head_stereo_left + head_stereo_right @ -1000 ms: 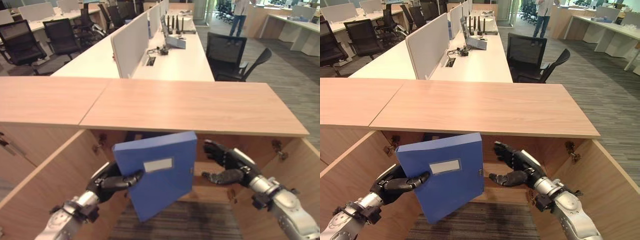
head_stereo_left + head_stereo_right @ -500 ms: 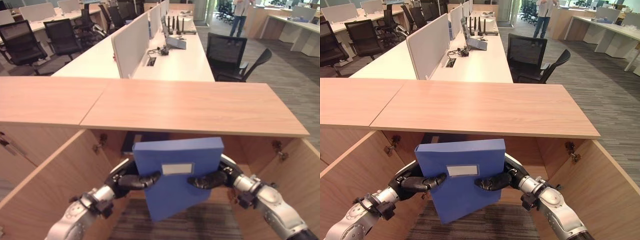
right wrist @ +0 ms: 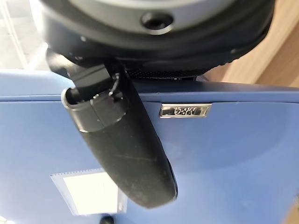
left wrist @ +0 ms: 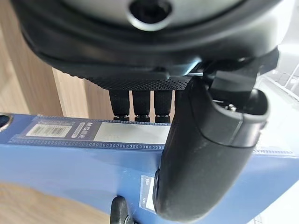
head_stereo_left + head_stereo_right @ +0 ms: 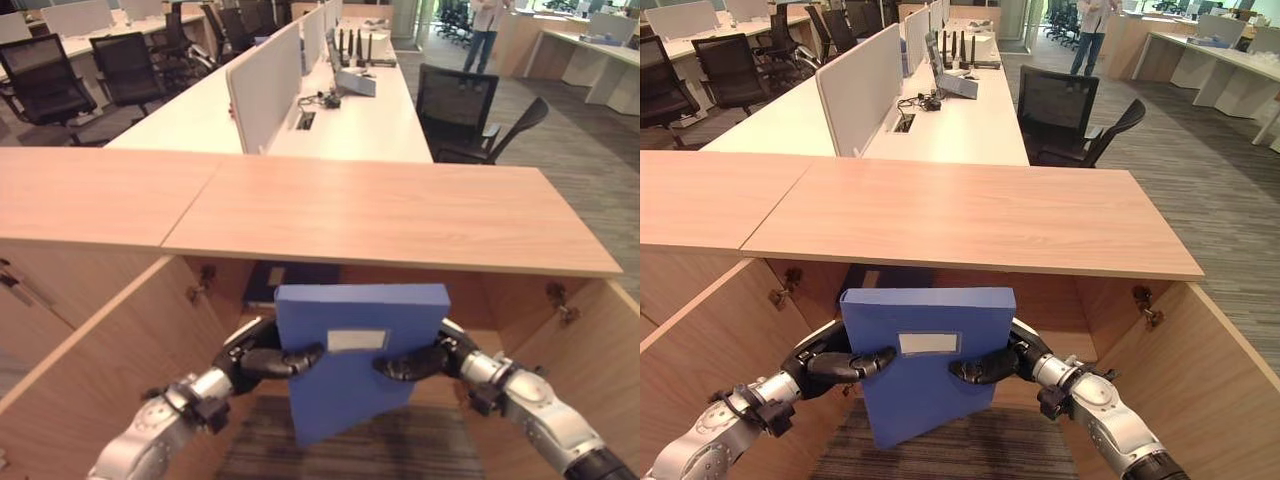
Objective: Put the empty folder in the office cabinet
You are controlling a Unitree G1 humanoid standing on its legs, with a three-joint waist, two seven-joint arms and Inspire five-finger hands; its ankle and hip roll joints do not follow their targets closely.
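Blue folder [image 5: 355, 370]: box-file type, rigid boards, white label pocket on the facing cover. Held upright in the air at the open front of the office cabinet [image 5: 390, 215], below its wooden top and between its two swung-out doors, not yet inside.

Left hand [image 5: 262, 356]: clamped on the folder's left edge, thumb laid across the front cover, fingers [image 4: 135, 103] wrapped behind over the spine.

Right hand [image 5: 418, 358]: closing on the opposite edge, thumb [image 3: 124, 154] pressed flat across the front cover, remaining fingers hidden behind.

Second blue item [image 5: 290, 277]: seen inside the cabinet, behind the held folder, partly hidden.

Handling, as judged: probably light, being empty; stiff enough to hold shape under a two-sided grip; smooth plastic-coated covers likely slippery under a loose pinch. Best taken at mid-height on both side edges, as here, thumbs in front and fingers behind. Risk noted: a corner catching on the cabinet's top edge or a door hinge [image 5: 206, 279] during insertion.

Background: white desks [image 5: 345, 110], black chairs [image 5: 455, 105], a person [image 5: 487, 30] standing far off.
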